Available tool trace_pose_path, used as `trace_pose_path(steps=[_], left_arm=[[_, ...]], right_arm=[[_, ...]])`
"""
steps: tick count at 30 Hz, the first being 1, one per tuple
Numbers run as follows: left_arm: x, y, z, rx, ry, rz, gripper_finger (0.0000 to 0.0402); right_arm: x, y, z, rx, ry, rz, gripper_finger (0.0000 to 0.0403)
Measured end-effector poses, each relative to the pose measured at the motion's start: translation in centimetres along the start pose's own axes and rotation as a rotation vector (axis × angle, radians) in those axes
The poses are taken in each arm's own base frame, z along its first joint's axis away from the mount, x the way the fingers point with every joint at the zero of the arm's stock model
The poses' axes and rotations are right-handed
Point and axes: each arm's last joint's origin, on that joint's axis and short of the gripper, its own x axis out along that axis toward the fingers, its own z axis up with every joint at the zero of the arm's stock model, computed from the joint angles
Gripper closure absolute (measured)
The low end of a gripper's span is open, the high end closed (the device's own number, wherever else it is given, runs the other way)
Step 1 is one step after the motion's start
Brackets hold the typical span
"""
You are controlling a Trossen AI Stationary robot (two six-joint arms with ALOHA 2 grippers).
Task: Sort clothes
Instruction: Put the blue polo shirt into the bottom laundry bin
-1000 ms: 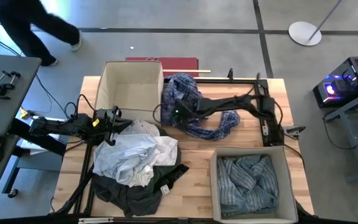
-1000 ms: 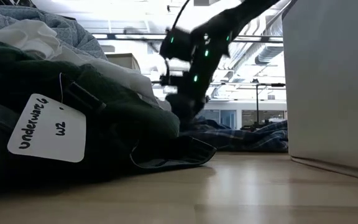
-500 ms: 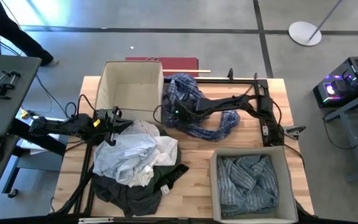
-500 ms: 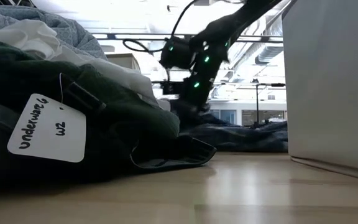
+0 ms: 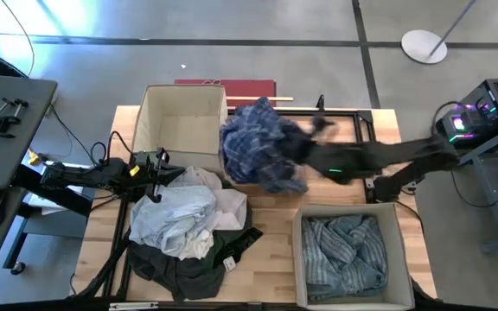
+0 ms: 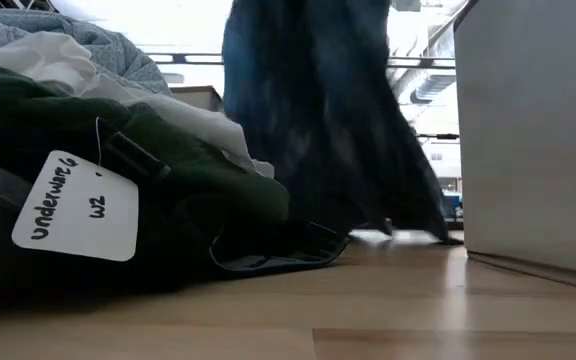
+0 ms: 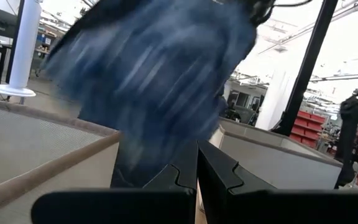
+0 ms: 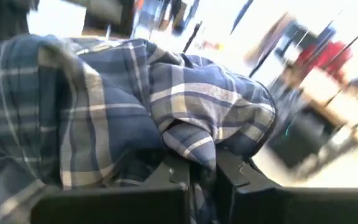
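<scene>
The blue-white plaid shirt [image 5: 258, 147] hangs bunched over the table's far middle, with my right gripper [image 8: 202, 167] shut on it. In the low view the shirt [image 6: 318, 120] drapes down close to the tabletop. A pile of clothes [image 5: 188, 220], pale pieces over a dark green one, lies at the near left, and a paper tag [image 6: 76, 208] shows on the dark piece. My left gripper [image 7: 196, 171] is shut and holds nothing. It waits by the pile's left side [image 5: 156, 164]. My right gripper pinches a bunched fold of the plaid shirt [image 8: 188, 142] between its two fingers, several layers thick. The arm reaches in from the table's right. The shirt hangs slack below and around the fingers; whether its lowest edge [image 6: 408, 232] touches the table, I cannot tell.
An empty beige bin [image 5: 184, 117] stands at the far left, right beside the hanging shirt. A second bin [image 5: 303, 259] at the near right holds blue-grey cloth. A black frame [image 5: 361, 117] runs along the far right of the table.
My right gripper has shut on the plaid shirt, then gone up and toward the table's right edge. The shirt, which lay spread on the table, has been gathered and lifted into a hanging bunch. The person on the floor beyond the table has walked out of view.
</scene>
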Motion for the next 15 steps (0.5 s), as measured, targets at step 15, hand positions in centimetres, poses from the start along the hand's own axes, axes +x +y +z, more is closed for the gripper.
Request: trace_pose_path(steps=[15], left_arm=[[0.0, 0.0, 0.0, 0.000, -0.001, -0.001, 0.0401]], right_arm=[[-18.1, -14.7, 4.9, 0.330, -0.912, 0.216, 0.0395]])
